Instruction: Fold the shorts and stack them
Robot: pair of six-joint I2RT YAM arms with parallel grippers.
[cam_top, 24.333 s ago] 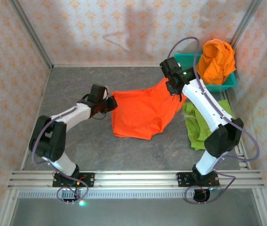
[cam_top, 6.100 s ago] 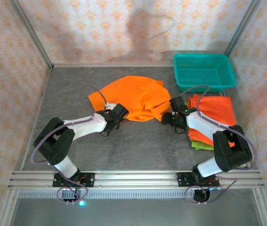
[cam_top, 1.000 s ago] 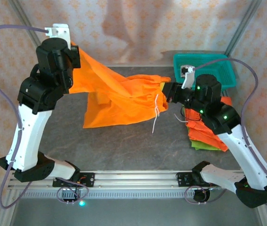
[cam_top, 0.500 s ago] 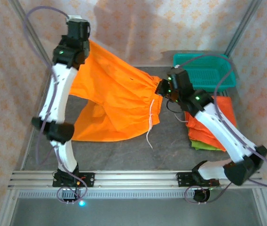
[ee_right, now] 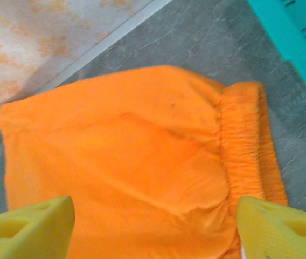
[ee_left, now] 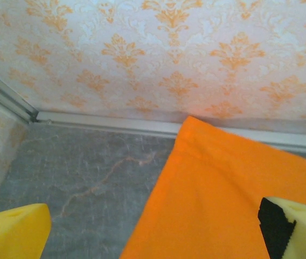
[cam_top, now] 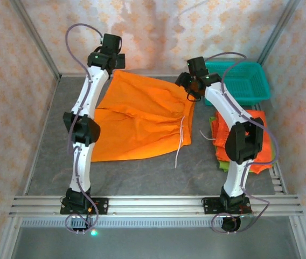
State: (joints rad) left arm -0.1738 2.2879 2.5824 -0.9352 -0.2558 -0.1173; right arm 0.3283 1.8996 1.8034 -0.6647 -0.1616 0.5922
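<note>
As both my arms stretch far toward the frame's top, my left claw (cam_top: 112, 51) and right claw (cam_top: 185, 83) gape wide, gripping nothing. Centre frame, the orange shorts (cam_top: 142, 116) lie flat on the counter (cam_top: 158, 172).

Grey table (cam_top: 142, 178) carries spread orange shorts (cam_top: 142, 118), a folded stack (cam_top: 262, 129), teal basket (cam_top: 250, 81).

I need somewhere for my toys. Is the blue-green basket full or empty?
Empty. From above, the teal basket shows bare mesh floor, no cloth inside; the right arm covers one corner.

No legible text, label or number anywhere.
</note>
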